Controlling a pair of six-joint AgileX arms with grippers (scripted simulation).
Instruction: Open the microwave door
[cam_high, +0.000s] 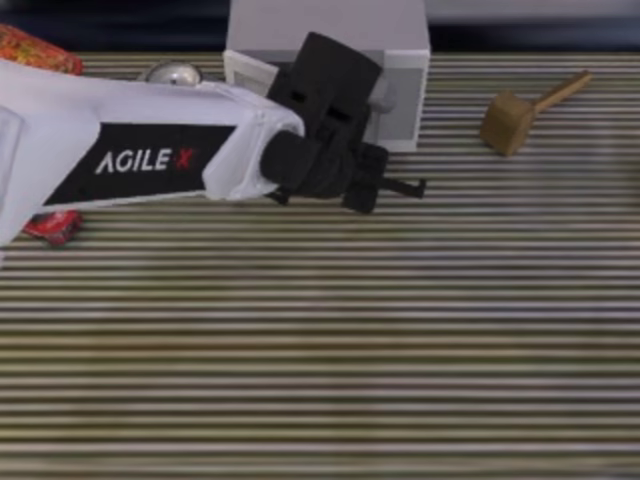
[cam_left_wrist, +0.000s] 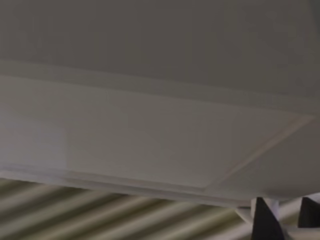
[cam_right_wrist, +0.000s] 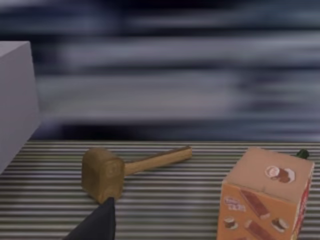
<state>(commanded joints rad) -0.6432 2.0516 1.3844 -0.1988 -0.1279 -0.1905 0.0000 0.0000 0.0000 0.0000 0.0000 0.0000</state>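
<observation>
Nearest the overhead camera is the left arm (cam_high: 130, 155), a white link lettered AGILEX that crosses the upper left of the frame and ends in a black wrist. The left gripper (cam_high: 385, 185) lies just in front of the microwave (cam_high: 330, 30), close against the microwave door (cam_high: 395, 110); whether its fingers are parted or closed on anything cannot be told, since the wrist block covers them. In the left wrist view a pale grey panel of the oven fills nearly the whole frame, with dark fingertips (cam_left_wrist: 265, 225) at the lower right corner.

Below and around the arm spreads the table (cam_high: 320, 350), covered edge to edge in fine horizontal stripes of olive, cream and dark brown. A red packet (cam_high: 52, 228) peeks out under the arm at the left edge.

Farther back, the boxy oven sits at upper centre. A wooden mallet (cam_high: 525, 112) lies to its right, well apart. A round silver object (cam_high: 172, 73) and an orange-red packet (cam_high: 35, 48) sit at upper left.

The right wrist view shows the mallet, an orange snack carton (cam_right_wrist: 265, 197) at lower right, and a dark blurred backdrop beyond the table edge. Only a dark tip of the right gripper (cam_right_wrist: 100, 222) shows there.
</observation>
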